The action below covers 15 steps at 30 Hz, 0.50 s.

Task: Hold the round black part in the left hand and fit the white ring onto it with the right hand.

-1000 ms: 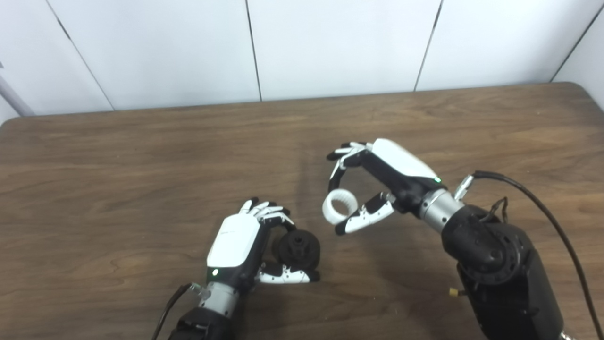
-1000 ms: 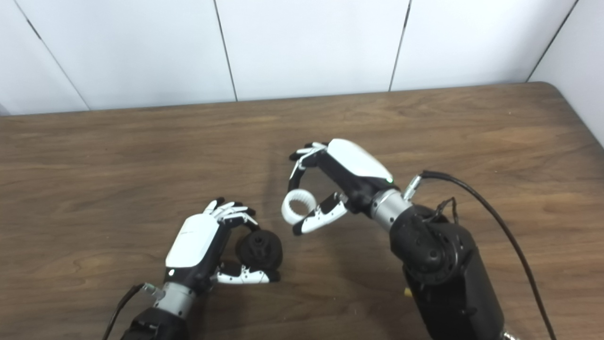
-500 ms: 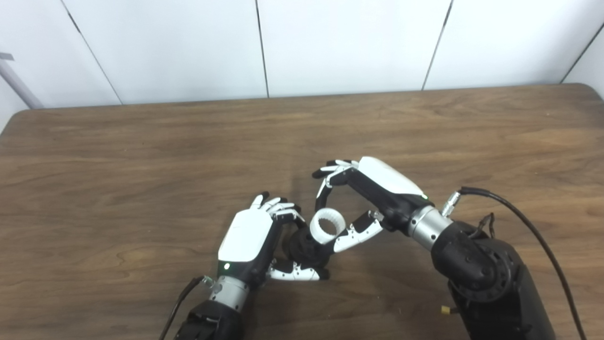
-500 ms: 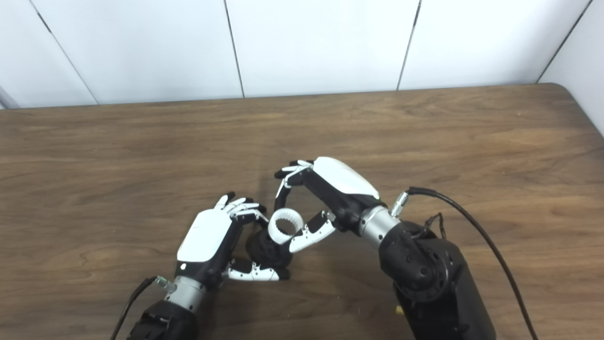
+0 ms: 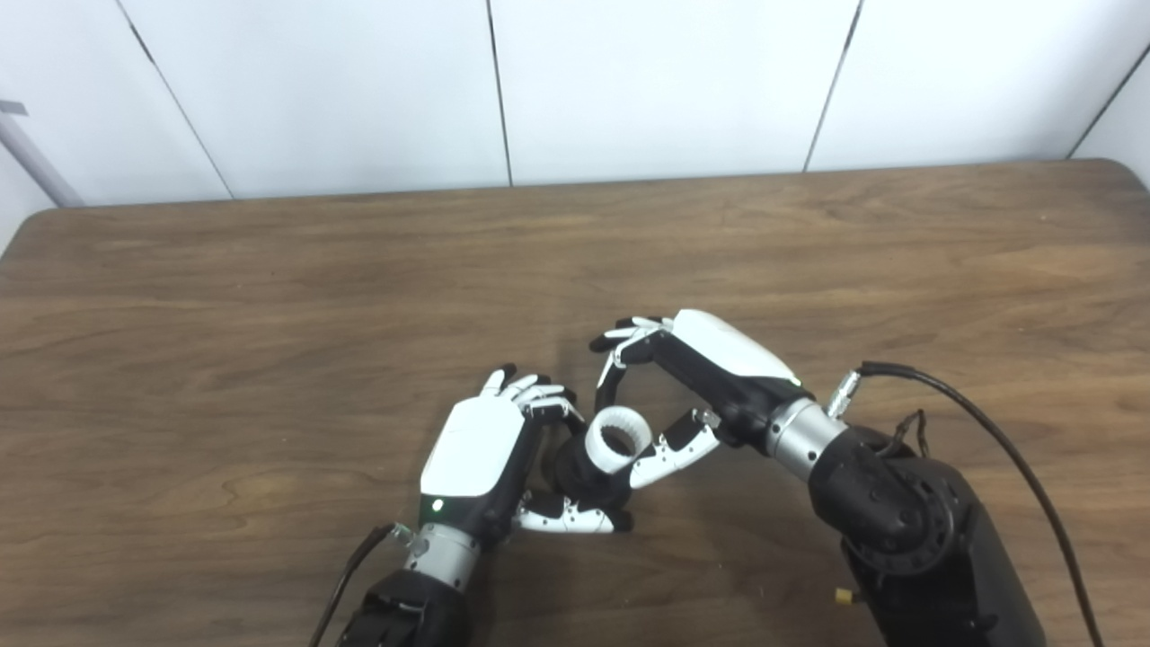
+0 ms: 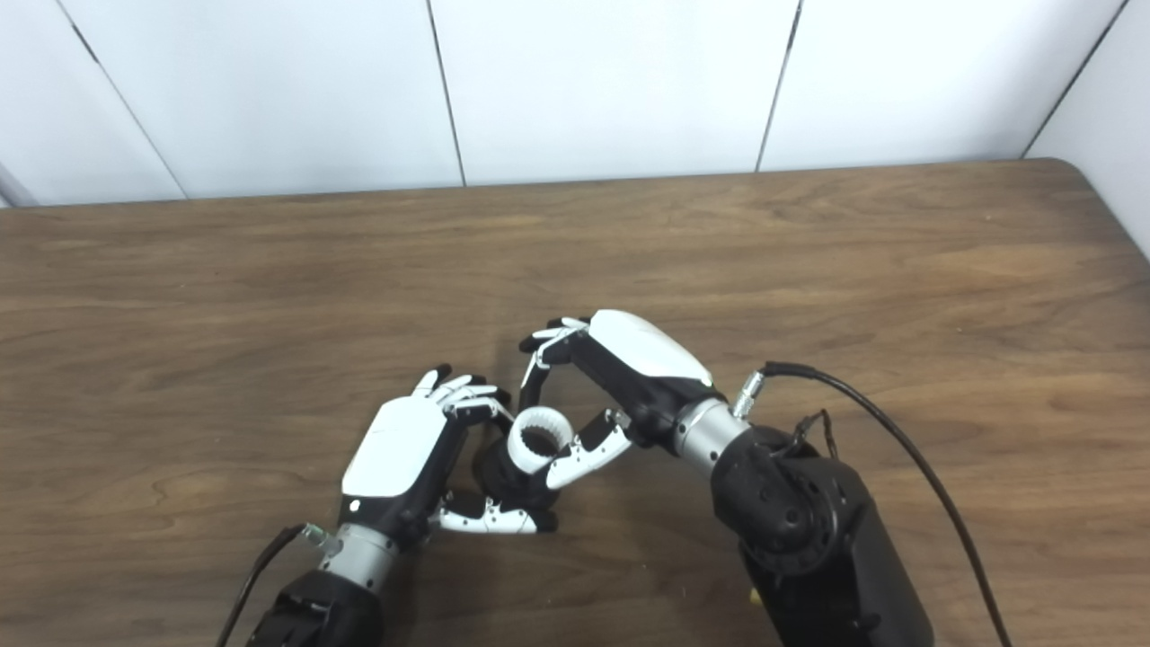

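Note:
My left hand is shut on the round black part, holding it between fingers and thumb just above the wooden table. My right hand is shut on the white ring, pinched between fingers and thumb. The ring is pressed against the open face of the black part and covers most of it. The same shows in the right eye view: the ring lies on the black part. I cannot tell how far the ring is seated.
A black cable loops from the right wrist over the table at the right. A white panelled wall runs along the table's far edge. The table's right corner is rounded.
My right hand has carried the white ring left and down, from apart from the black part to against its face. My left hand has shifted slightly. The camera view shifted after the earliest frame.

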Tool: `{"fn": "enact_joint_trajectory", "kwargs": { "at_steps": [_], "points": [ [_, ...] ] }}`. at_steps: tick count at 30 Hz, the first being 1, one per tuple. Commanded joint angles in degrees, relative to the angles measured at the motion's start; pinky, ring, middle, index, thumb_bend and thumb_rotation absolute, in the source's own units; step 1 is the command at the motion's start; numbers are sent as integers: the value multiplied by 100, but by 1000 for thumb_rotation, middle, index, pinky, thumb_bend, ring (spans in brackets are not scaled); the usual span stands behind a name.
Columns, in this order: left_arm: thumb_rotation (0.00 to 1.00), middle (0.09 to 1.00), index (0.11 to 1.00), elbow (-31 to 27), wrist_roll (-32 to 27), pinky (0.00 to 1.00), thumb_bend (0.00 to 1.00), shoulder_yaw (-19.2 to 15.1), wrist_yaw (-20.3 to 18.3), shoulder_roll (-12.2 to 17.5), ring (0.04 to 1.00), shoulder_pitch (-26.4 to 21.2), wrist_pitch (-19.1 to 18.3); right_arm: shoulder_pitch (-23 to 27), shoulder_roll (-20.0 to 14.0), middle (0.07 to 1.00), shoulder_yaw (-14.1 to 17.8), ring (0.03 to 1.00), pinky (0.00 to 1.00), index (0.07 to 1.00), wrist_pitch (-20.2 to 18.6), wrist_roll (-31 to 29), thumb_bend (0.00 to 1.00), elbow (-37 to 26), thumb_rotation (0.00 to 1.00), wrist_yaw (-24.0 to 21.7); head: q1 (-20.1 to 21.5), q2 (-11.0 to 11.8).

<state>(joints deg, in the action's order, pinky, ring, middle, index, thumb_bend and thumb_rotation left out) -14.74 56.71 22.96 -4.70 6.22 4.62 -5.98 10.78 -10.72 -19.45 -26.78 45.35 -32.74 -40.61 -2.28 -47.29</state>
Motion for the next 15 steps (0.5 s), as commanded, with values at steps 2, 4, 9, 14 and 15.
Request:
{"fn": "enact_joint_trajectory", "kwargs": {
  "at_steps": [2,4,9,14,15],
  "points": [
    [54,785,486,-28,124,977,521,44,-12,4,875,-88,-14,148,39,863,-12,961,1000,482,65,2,524,-43,131,149,-21,-9],
    [54,785,486,-32,136,977,521,51,-26,3,875,-97,-29,132,35,863,-19,961,1000,482,104,-21,524,-2,131,194,-32,-14],
    [55,785,486,-22,149,982,521,65,-46,7,874,-109,-56,108,46,860,-53,960,1000,482,146,-34,524,41,131,286,-35,-8],
    [54,786,486,-34,170,987,521,91,-57,-6,875,-103,-78,106,32,860,-118,960,1000,482,195,-43,524,99,131,381,-52,-7],
    [54,786,486,-38,172,987,521,95,-59,-6,875,-102,-82,96,34,860,-125,961,1000,482,225,-58,524,116,131,423,-62,-1]
  ]
}}
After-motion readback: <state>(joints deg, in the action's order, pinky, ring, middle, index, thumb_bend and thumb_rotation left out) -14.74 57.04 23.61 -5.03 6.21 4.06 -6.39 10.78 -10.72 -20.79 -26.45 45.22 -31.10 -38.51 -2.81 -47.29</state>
